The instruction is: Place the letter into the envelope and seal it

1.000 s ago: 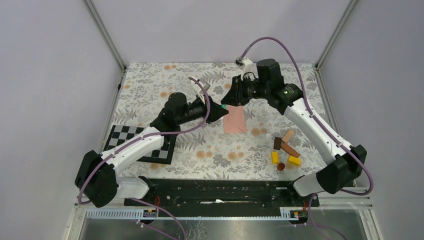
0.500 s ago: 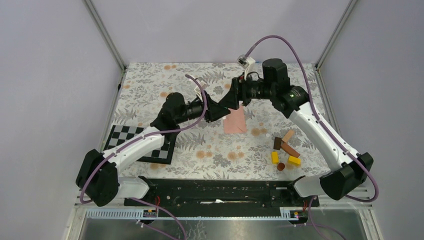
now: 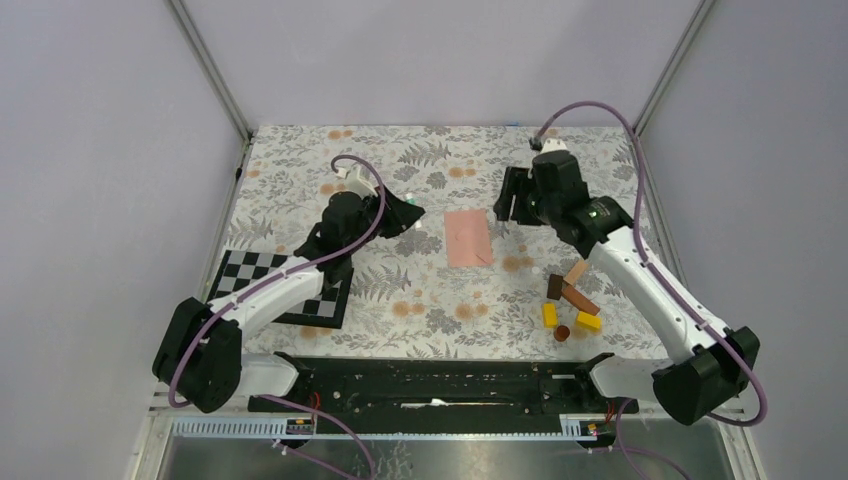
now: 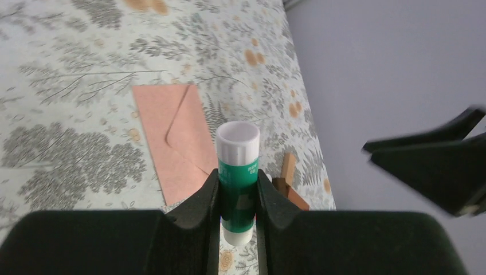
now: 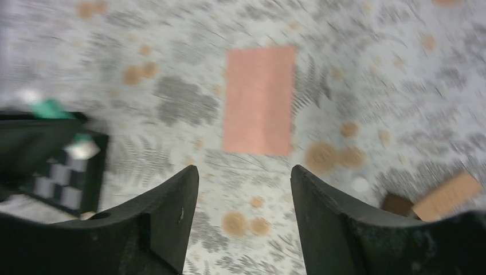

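Noting flat salmon-pink rectangular paper envelope (image 3: pixel 468 238) lying flap side up on floral-print surface (image 3: pixel 300 160), between both end effectors, touching neither. Recording left end effector (image 4: pixel 237 195) as pinching green glue stick (image 4: pixel 238 150) with white cap. Finding right end effector (image 5: pixel 245 186) spread, empty.

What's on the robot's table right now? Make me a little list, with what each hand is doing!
left gripper: shut on the green glue stick
right gripper: open, empty
envelope: pink, flat on the table, flap folded down, nothing touching it
wooden blocks: small pile on the right side
checkerboard: partly under the left arm
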Controlling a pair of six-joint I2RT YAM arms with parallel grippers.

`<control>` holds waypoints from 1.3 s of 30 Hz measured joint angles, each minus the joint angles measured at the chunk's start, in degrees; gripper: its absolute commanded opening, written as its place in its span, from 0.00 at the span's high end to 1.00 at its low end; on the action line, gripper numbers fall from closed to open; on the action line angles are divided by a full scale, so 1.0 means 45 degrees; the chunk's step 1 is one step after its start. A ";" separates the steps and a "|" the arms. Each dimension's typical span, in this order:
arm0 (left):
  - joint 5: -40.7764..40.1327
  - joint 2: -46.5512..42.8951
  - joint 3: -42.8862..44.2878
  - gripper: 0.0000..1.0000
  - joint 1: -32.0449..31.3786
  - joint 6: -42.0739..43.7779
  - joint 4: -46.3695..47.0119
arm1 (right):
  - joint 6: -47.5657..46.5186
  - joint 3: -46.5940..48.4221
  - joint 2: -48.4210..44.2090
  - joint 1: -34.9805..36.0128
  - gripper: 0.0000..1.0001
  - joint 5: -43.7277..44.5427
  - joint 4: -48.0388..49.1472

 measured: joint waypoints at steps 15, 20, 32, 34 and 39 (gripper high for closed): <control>-0.1715 -0.0816 -0.0277 1.00 0.0646 -0.2288 -0.1122 | 0.1151 -0.4541 0.1768 -0.0840 0.48 0.2778 0.0097; -0.1710 -0.0816 -0.0277 1.00 0.0714 -0.2501 -0.1146 | 0.1282 -0.5071 0.2565 -0.1219 0.49 0.2749 0.0680; -0.1700 -0.0816 -0.0282 1.00 0.0767 -0.2574 -0.1151 | 0.1277 -0.5571 0.3478 -0.1831 0.58 0.2409 0.1739; -0.1700 -0.0816 -0.0277 1.00 0.0777 -0.2584 -0.1151 | 0.1273 -0.5610 0.3551 -0.1909 0.59 0.2399 0.1831; -0.1700 -0.0816 -0.0277 1.00 0.0816 -0.2618 -0.1151 | 0.1268 -0.5649 0.3662 -0.1967 0.61 0.2249 0.2001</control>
